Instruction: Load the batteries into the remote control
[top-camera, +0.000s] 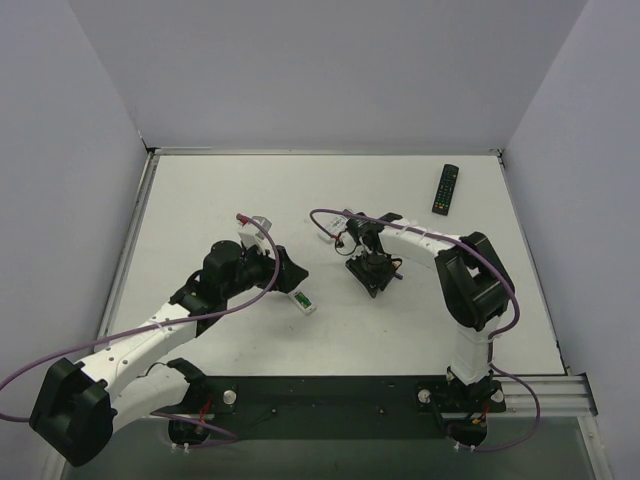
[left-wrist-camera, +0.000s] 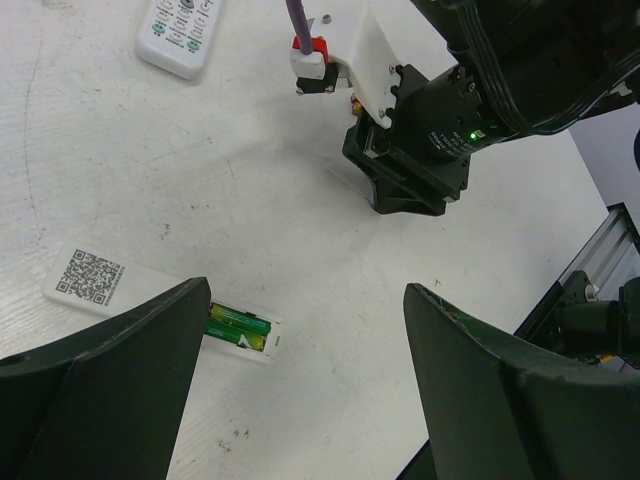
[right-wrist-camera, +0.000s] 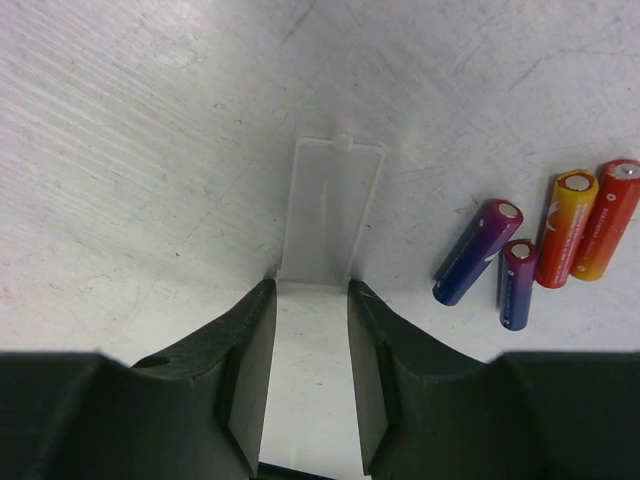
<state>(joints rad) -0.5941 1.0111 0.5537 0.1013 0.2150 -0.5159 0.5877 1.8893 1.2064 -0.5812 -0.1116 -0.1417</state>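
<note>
The slim white remote control (left-wrist-camera: 88, 281) lies on the table with its QR label up and its compartment open. Both green batteries (left-wrist-camera: 238, 328) sit side by side inside it. My left gripper (left-wrist-camera: 308, 292) hangs open wide well above the table, beside that open end, holding nothing. From above, the remote control (top-camera: 303, 301) lies just right of the left gripper (top-camera: 289, 272). My right gripper (right-wrist-camera: 310, 290) is down at the table, its fingertips (right-wrist-camera: 262, 300) pressed against both side edges of the white battery cover (right-wrist-camera: 330, 205), which lies flat.
Two purple-blue cells (right-wrist-camera: 478, 250), an orange-yellow one (right-wrist-camera: 565, 228) and a red one (right-wrist-camera: 607, 218) lie right of the cover. A wider white remote (left-wrist-camera: 180, 30) lies beyond the right gripper (top-camera: 370, 272). A black remote (top-camera: 445, 188) lies at the back right.
</note>
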